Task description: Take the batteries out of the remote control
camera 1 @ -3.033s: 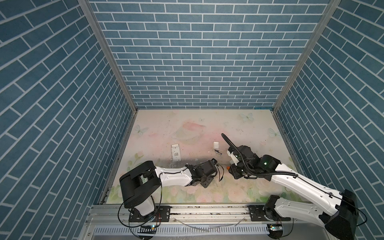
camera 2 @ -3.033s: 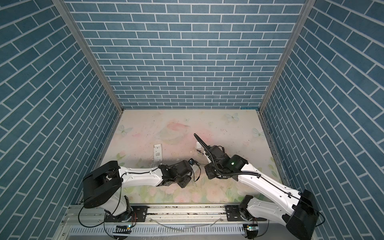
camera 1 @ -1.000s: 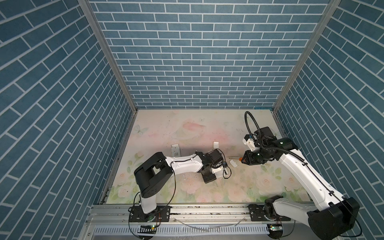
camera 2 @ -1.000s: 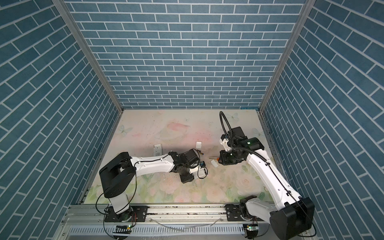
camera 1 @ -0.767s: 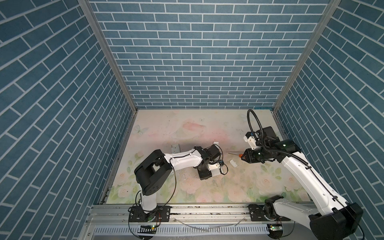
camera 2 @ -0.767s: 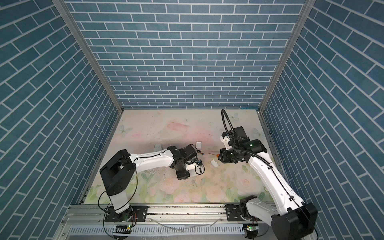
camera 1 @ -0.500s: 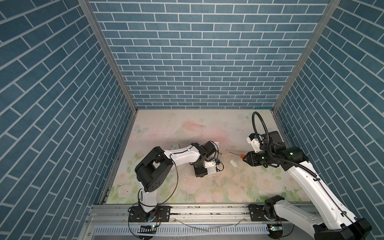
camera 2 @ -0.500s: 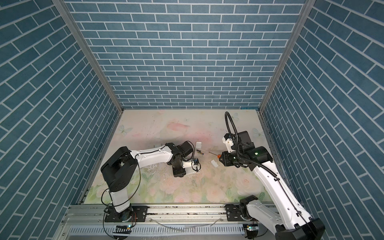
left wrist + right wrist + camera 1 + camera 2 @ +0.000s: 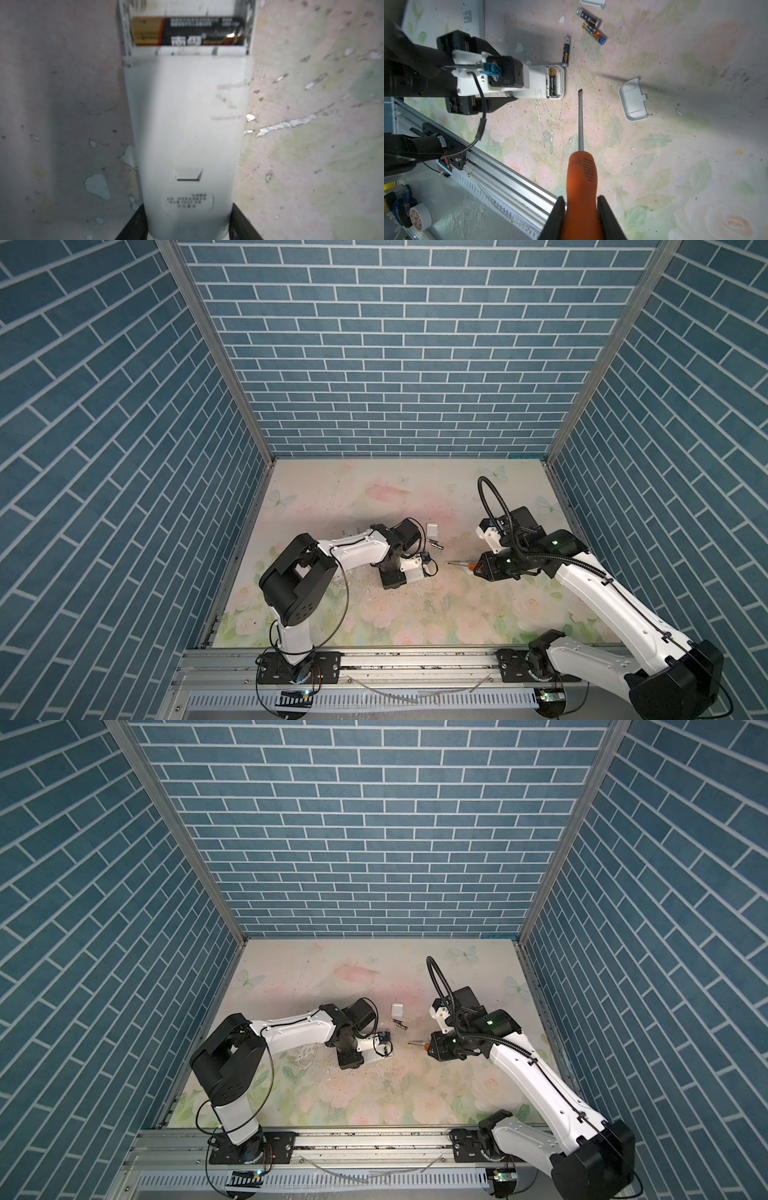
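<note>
My left gripper [image 9: 188,226] is shut on the near end of the white remote control [image 9: 187,124], which lies back up on the table. Its battery bay is uncovered, with one black-and-gold battery [image 9: 187,31] lying across it. In the right wrist view the bay [image 9: 553,83] holds one battery. Three loose batteries [image 9: 566,51] [image 9: 588,17] [image 9: 594,33] lie on the mat just beyond the remote [image 9: 537,83]. My right gripper [image 9: 580,209] is shut on the orange-handled screwdriver [image 9: 581,182]. Its blade tip [image 9: 580,91] hovers a short way from the bay. Both top views show the grippers [image 9: 413,577] [image 9: 432,1048] facing each other.
A white battery cover [image 9: 633,101] lies past the screwdriver tip, and another [image 9: 432,529] lies by the loose batteries [image 9: 436,544]. A second white remote [image 9: 446,18] lies behind my left arm. The metal rail [image 9: 508,176] borders the table's front edge, with a tape roll [image 9: 420,216] beyond it.
My left arm has swung its forearm toward the back while holding the remote in about the same spot. My right gripper has drawn the screwdriver slightly to the right.
</note>
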Robot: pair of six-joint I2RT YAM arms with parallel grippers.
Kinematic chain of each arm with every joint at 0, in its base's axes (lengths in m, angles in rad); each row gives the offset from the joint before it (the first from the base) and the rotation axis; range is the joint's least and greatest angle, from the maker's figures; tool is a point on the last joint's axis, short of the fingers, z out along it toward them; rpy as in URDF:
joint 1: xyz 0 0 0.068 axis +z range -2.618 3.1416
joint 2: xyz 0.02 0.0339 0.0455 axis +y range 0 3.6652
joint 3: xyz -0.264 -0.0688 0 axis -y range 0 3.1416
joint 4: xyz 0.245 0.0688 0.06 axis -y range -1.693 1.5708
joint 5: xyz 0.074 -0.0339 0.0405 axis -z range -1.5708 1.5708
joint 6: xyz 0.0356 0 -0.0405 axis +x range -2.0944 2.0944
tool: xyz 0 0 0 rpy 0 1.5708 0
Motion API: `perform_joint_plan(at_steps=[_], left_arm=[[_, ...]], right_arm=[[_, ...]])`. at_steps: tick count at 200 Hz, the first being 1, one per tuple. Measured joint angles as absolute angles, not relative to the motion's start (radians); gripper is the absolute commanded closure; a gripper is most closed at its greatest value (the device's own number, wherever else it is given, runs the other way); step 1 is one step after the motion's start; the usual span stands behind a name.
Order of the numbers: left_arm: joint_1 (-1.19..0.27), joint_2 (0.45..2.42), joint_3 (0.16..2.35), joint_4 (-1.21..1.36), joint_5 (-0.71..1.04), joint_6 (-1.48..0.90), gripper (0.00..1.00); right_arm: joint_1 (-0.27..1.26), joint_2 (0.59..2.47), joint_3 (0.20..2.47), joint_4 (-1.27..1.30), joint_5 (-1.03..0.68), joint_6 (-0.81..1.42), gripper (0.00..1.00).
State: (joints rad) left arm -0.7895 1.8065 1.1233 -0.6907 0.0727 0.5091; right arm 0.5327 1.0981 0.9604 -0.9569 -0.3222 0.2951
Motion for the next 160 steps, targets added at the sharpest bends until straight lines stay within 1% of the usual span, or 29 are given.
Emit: perform_joint_plan(at_steps=[32, 48, 60, 79, 104, 128, 160], left_arm=[[-0.789, 1.807, 1.129, -0.706, 0.065, 0.486, 0.81], [-0.788, 1.810, 1.135, -0.718, 0.061, 0.481, 0.81], [-0.787, 1.812, 1.138, -0.723, 0.060, 0.479, 0.81], [-0.786, 1.813, 1.140, -0.728, 0.060, 0.478, 0.89], [-0.785, 1.813, 1.140, -0.728, 0.060, 0.479, 0.94], [-0.785, 1.813, 1.140, -0.728, 0.063, 0.479, 0.96], [-0.783, 1.816, 1.140, -0.728, 0.069, 0.479, 0.97]], right_arm=[[0.550, 1.108, 0.919, -0.931, -0.322, 0.318, 1.00], [0.554, 1.108, 0.918, -0.922, -0.325, 0.316, 1.00], [0.559, 1.109, 0.918, -0.914, -0.327, 0.310, 1.00], [0.570, 1.109, 0.918, -0.895, -0.347, 0.284, 1.00], [0.579, 1.129, 0.925, -0.875, -0.363, 0.238, 1.00], [0.595, 1.178, 0.940, -0.874, -0.363, 0.181, 1.00], [0.621, 1.196, 0.944, -0.873, -0.355, 0.115, 1.00]])
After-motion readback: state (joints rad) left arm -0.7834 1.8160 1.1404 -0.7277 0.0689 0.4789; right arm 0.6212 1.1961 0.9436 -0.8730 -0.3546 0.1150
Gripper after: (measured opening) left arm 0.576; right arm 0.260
